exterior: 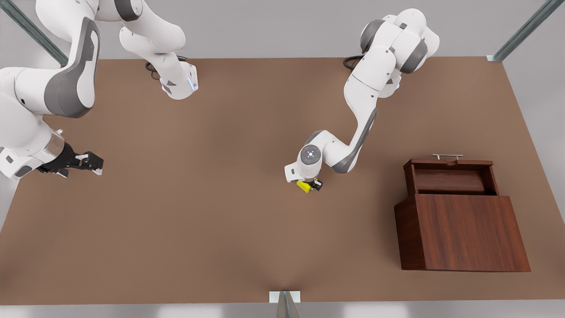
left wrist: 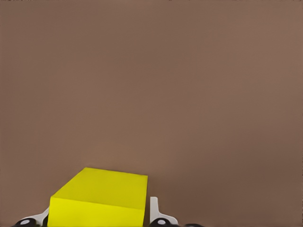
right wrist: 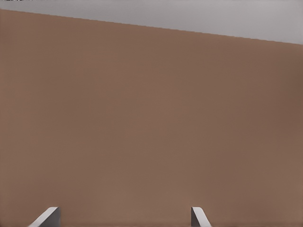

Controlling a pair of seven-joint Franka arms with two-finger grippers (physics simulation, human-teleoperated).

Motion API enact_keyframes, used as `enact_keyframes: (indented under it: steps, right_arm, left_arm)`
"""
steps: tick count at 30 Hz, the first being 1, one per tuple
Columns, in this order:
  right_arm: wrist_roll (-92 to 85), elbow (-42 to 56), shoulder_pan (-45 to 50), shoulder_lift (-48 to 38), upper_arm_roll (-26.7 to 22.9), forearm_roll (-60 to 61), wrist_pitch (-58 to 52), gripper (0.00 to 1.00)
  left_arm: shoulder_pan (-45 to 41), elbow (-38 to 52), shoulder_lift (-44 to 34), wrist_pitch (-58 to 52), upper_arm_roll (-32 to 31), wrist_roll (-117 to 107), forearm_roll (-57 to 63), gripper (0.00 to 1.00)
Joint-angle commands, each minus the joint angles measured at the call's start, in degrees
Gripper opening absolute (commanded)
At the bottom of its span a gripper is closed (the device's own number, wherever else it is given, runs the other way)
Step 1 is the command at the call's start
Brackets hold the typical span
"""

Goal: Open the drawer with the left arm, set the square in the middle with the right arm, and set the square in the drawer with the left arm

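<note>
Table: brown tabletop (exterior: pixel 220 221) under a grey backdrop, metal struts at the far corners.
Right arm: white arm (exterior: pixel 39 101) at nine o'clock of the front view, waiting above the table.
Right gripper: black claw (exterior: pixel 95 164) pointing toward three o'clock; in its wrist view the fingertips (right wrist: pixel 47 217) stand wide apart with bare table between them.
Left arm: white arm (exterior: pixel 371 88) reaching from one o'clock down to the table's middle.
Left gripper: claw (exterior: pixel 311 184) at the centre, clamped around the cube, one finger (left wrist: pixel 158 215) on each side.
Cube: yellow cube (exterior: pixel 303 186) (left wrist: pixel 102 198) between those fingers.
Drawer: reddish-brown tray (exterior: pixel 450 176) at three o'clock, pulled out of the cabinet (exterior: pixel 463 234), silver handle (exterior: pixel 447 156) on its far edge.
</note>
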Motion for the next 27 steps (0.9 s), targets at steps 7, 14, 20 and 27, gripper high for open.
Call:
enact_keyframes:
  steps: [7,14,20,27]
  right_arm:
    - [0.0,0.0,0.0,0.2,0.0,-0.1,0.1,1.0]
    - [0.0,0.0,-0.1,0.3,0.0,0.0,0.1,1.0]
    - [0.0,0.0,-0.2,0.3,0.0,-0.1,0.1,1.0]
    - [0.0,0.0,-0.2,0.4,0.0,-0.1,0.2,1.0]
  left_arm:
    - [0.0,0.1,-0.3,-0.2,0.0,-0.1,0.0,0.69]
    - [0.9,2.9,-11.1,-16.3,0.5,1.2,-1.7,0.69]
    - [1.1,1.9,-24.2,-33.1,14.9,29.7,-7.0,0.7]
    - [1.0,-1.1,-25.0,-35.6,31.5,60.2,-7.0,0.7]
